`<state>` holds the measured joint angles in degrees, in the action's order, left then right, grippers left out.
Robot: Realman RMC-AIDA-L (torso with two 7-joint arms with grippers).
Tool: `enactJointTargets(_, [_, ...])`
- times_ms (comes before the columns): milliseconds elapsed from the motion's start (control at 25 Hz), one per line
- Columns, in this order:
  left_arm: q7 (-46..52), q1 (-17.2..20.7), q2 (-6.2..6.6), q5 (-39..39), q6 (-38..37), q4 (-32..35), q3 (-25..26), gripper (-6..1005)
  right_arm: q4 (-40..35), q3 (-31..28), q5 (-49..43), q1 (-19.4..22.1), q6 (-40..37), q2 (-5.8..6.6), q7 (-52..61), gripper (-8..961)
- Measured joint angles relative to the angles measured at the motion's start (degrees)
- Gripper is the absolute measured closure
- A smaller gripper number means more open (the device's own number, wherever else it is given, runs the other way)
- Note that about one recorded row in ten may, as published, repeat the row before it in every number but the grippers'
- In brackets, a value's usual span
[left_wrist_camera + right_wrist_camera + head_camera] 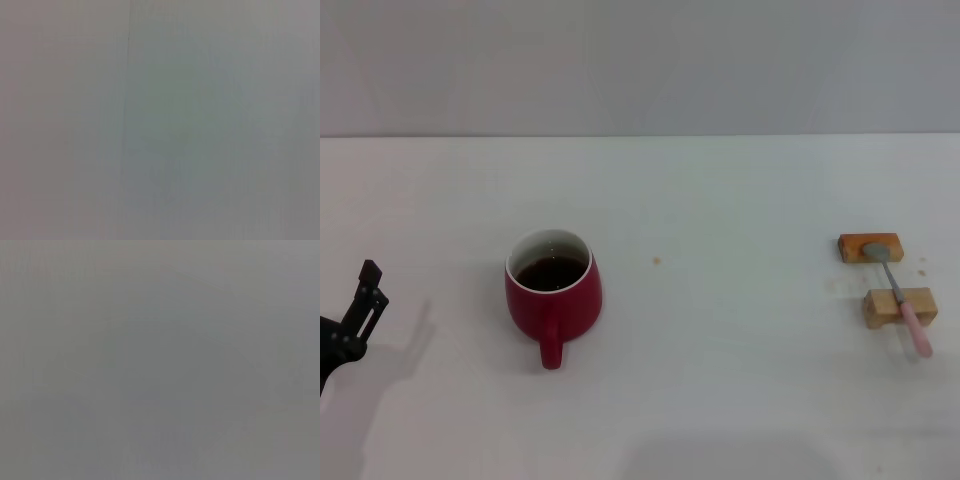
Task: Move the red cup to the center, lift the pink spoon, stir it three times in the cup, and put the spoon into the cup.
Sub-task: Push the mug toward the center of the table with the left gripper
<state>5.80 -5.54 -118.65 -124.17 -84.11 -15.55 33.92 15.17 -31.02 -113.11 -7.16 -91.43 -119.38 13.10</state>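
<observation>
while left gripper [360, 300] idles, red cup [553, 296] sits apart.

A glossy dark-red ceramic red cup [553, 296], smooth and white inside, holds dark, shiny liquid on a matt white surface [720, 400]. The pink spoon [898, 297] pairs a dull silver metal bowl and neck with a pale pink, plastic-looking handle, resting on two orange-tan wooden blocks [870, 247] of plain, unpolished finish. The left pincer [355, 310] looks matt black.
</observation>
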Motion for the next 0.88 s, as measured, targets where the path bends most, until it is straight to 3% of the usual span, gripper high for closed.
enactJointTargets(400, [0.08,-0.52,-0.01,-0.07,0.93,-0.01,-0.03,139,-0.01,0.0,0.0,-0.13,0.0,0.03,0.0,262])
enactJointTargets(880, [-1.41,-0.55,-0.07,0.51,4.4,-0.67,-1.19,294,-0.03,0.24,0.0,0.39,-0.62,0.03,0.89,262])
